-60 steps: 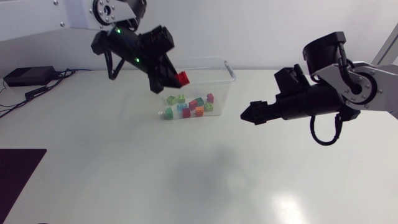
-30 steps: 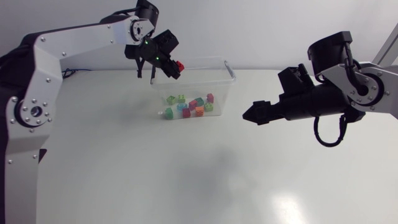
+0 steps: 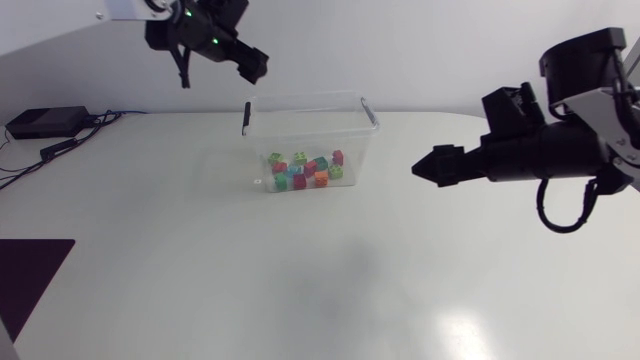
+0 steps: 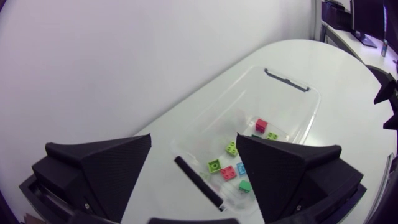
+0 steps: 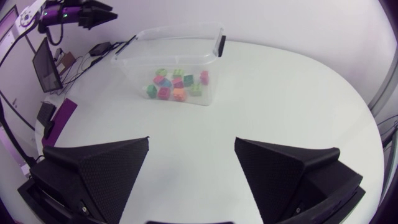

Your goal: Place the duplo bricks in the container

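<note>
Coloured duplo bricks (image 3: 303, 170) lie together inside the clear plastic container (image 3: 362, 105), below and ahead of the left gripper (image 3: 255, 66). No brick shows loose on the table (image 3: 300, 290), so the job looks finished. Left gripper hangs high, fingers wide apart, empty. Right gripper (image 3: 425, 167) hovers well aside, pointing at the container, likewise spread and empty.
</note>
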Robot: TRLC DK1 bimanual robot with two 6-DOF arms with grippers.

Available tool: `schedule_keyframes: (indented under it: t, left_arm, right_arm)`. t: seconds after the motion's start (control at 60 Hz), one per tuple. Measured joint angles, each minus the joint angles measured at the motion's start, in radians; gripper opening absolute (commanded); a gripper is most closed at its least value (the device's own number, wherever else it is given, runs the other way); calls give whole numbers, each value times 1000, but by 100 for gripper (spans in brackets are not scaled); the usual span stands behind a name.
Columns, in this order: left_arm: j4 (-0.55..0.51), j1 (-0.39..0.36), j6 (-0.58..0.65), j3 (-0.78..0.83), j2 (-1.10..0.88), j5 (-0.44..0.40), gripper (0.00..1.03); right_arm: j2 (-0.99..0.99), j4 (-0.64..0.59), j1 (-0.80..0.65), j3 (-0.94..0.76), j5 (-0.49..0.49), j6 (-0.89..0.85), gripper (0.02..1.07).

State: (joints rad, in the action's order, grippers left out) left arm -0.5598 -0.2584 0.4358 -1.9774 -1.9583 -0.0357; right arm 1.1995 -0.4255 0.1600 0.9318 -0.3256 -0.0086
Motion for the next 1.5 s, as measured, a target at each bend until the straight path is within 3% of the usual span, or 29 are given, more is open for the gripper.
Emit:
schedule_keyframes:
  t: [0.2,0.4,0.683,1.033,1.5]
  left_arm:
    - [140,49,-52,296,260,139,99]
    - [231,106,-86,584,503,191,99]
    - [345,209,-103,892,789,199,99]
    - [484,280,-89,1227,1048,199,99]
    - [495,311,-69,1443,1312,164,99]
  right_arm:
    - [-134,3,-93,-19,113,-19,102]
    - [-267,18,-171,-111,167,-72,102]
    - [-378,93,-308,-242,171,-120,102]
    - [-525,228,-325,-423,254,-158,102]
    - [-804,297,-318,-612,291,-200,102]
